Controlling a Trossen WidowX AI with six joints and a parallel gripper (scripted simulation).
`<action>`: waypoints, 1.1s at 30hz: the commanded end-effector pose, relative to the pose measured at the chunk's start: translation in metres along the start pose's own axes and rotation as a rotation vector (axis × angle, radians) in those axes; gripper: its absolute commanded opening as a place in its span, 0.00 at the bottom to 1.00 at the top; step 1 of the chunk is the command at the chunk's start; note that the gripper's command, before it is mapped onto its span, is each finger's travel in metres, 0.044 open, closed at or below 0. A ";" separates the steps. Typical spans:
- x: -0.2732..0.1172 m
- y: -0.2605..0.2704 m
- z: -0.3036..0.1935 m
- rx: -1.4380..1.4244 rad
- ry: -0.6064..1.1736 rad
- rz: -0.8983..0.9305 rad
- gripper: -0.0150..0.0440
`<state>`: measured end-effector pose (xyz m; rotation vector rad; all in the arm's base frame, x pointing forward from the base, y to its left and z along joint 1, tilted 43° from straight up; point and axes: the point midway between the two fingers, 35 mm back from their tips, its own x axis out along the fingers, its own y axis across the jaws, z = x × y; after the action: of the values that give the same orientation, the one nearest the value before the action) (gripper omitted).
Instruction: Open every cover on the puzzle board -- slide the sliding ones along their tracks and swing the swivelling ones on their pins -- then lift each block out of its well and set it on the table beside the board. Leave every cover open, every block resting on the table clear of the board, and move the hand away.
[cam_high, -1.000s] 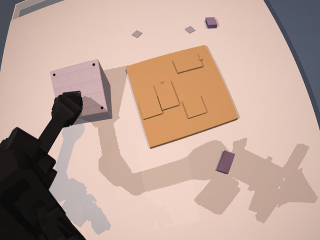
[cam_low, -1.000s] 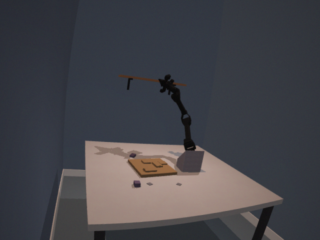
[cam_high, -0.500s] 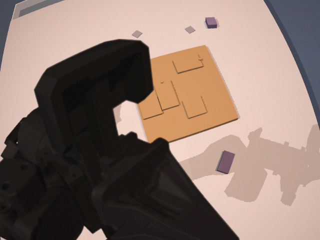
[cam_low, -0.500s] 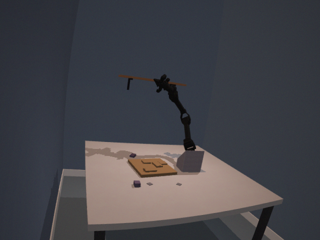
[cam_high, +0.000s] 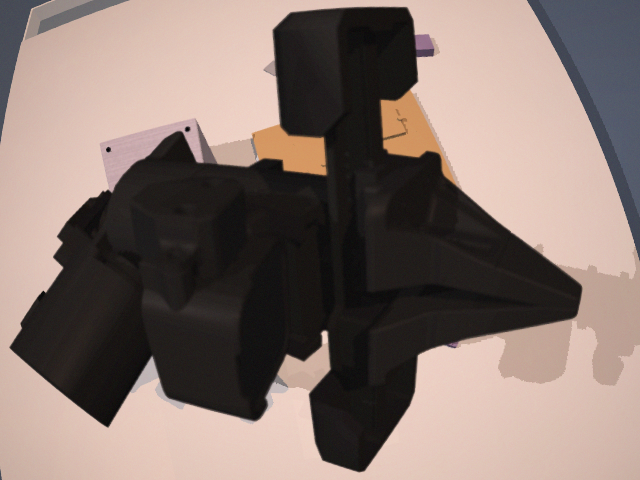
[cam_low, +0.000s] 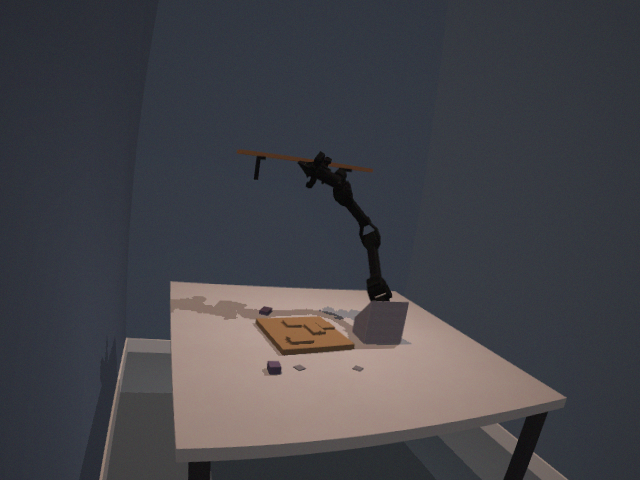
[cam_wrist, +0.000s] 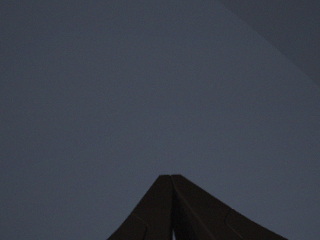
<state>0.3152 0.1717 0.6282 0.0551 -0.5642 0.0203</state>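
Observation:
The orange puzzle board (cam_high: 305, 149) (cam_low: 273, 330) lies flat on the table. In the exterior view several thin raised outlines show on it; whether each cover is open is too small to tell. One purple block (cam_high: 424, 42) (cam_low: 273, 367) rests on the table off the board's near side in the exterior view. Another purple block (cam_low: 265, 310) rests off the far side, almost hidden by the gripper in the top view. My gripper (cam_high: 577, 301) (cam_low: 299, 163) (cam_wrist: 170, 186) is shut and empty, high above the table, its fingertips together. Its body hides most of the board in the top view.
A lilac box (cam_low: 385, 322) stands beside the board, below the arm's base. Two small flat grey tiles (cam_low: 299, 367) (cam_low: 357, 368) lie near the front purple block. A long orange bar (cam_low: 279, 156) with a black bracket (cam_low: 256, 167) appears at gripper height in the exterior view.

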 end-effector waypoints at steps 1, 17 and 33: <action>0.004 0.008 -0.030 -0.035 0.067 0.012 0.25; 0.007 0.016 -0.114 -0.152 0.278 0.029 0.25; -0.002 0.011 -0.199 -0.266 0.498 0.029 0.25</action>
<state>0.4092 0.1948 0.4829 -0.1878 -0.1278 -0.0015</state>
